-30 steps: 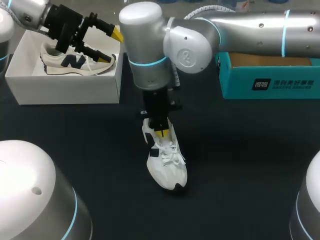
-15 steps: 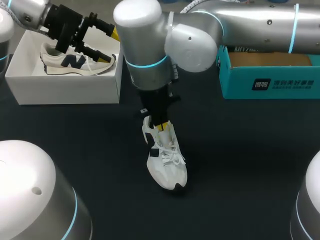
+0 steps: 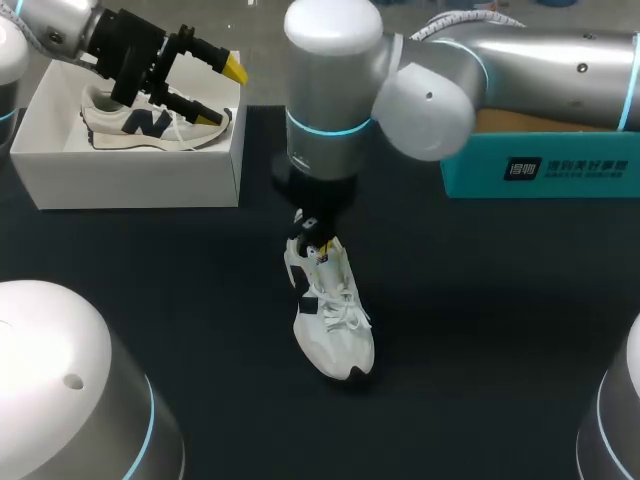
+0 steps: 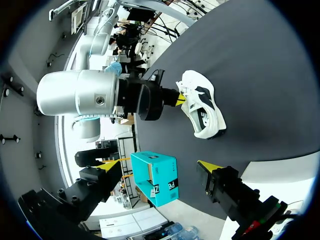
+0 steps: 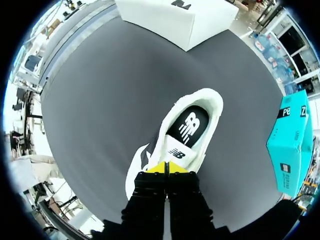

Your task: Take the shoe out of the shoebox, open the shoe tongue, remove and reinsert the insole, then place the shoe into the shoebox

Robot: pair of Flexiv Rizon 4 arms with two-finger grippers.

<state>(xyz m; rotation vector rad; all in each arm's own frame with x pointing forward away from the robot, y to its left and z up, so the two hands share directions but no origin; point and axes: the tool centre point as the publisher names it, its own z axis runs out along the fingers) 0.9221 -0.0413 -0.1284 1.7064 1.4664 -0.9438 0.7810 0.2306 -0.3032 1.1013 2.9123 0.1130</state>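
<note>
Right wrist view: the right gripper [image 5: 167,168] has its yellow tips pressed together, down at the front edge of the tongue of the white shoe [image 5: 192,127]. Whether any fabric is pinched between them I cannot tell. The shoe stands upright on the dark counter [image 5: 100,90], its heel end ahead of the gripper and its toe back under the wrist. From the head view, the left gripper [image 3: 218,90] hangs over the white shoebox [image 3: 130,180] with fingers spread wide, holding nothing, high above a second shoe [image 3: 150,125] inside. A teal box [image 3: 540,165] sits well apart from the white shoe.
</note>
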